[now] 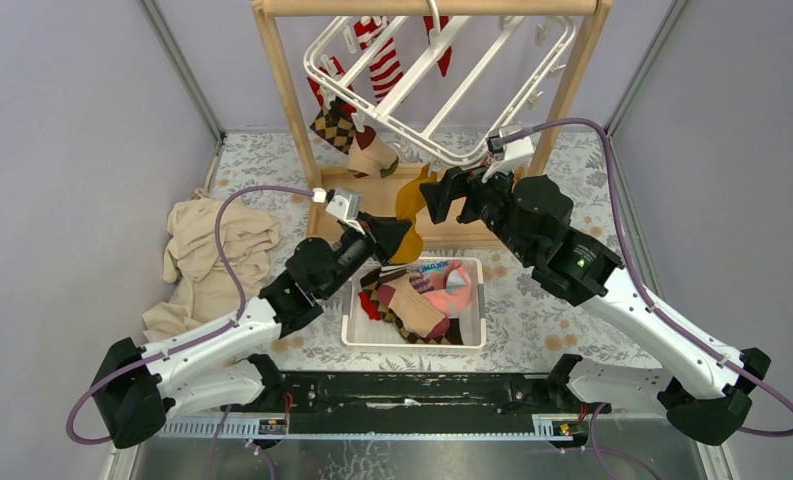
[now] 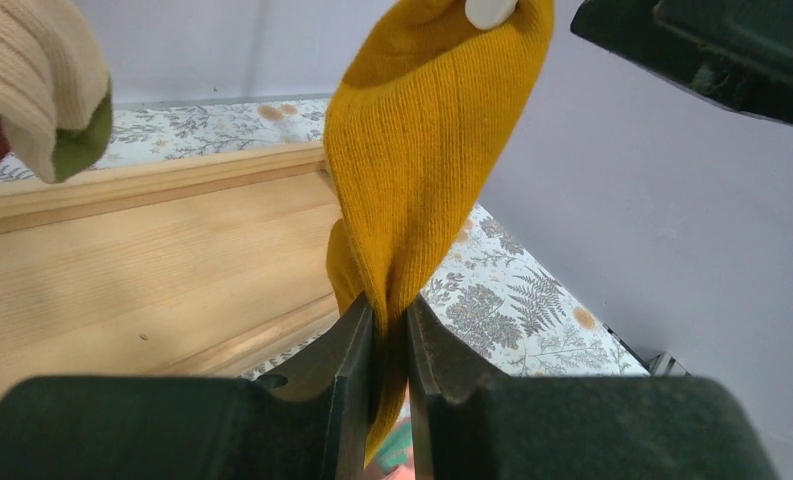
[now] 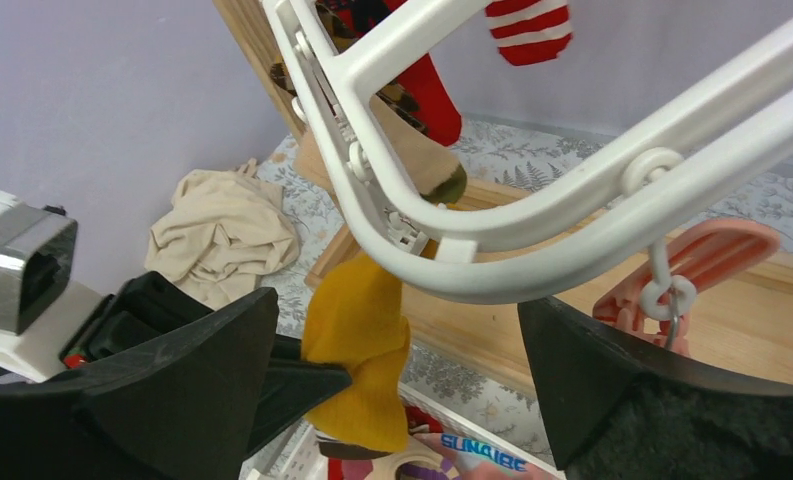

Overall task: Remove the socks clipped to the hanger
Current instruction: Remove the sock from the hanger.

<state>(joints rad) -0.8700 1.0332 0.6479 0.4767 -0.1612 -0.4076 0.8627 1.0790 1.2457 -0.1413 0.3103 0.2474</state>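
A: What is seen beyond the 2 grippers?

B: A wooden rack is stood beyond both. The hanger is hung from it at a tilt, and its lower corner is placed just above the right gripper.

A: And lower down?

B: A heap of beige cloth is spread well out to the left of the left gripper. A white basket is set below and between the 2 grippers, nearer the arm bases, and loose socks are piled in it.

A: How are the grippers held?

B: The left gripper is closed on the mustard sock, whose lower part is pinched between narrow jaws. The right gripper's jaws are spread wide and nothing is gripped. The hanger's corner and the mustard sock are seen beyond the gap.

A: Where are the socks placed?

B: The mustard sock is stretched upward from the left gripper, between the 2 grippers. A striped sock, an argyle sock and a tan sock are hung from the hanger's left side, beyond the left gripper.

A: And the clips?

B: A white clip is seen at the mustard sock's top edge. A pink clip is hung from a ring under the hanger, above the right gripper's right finger.
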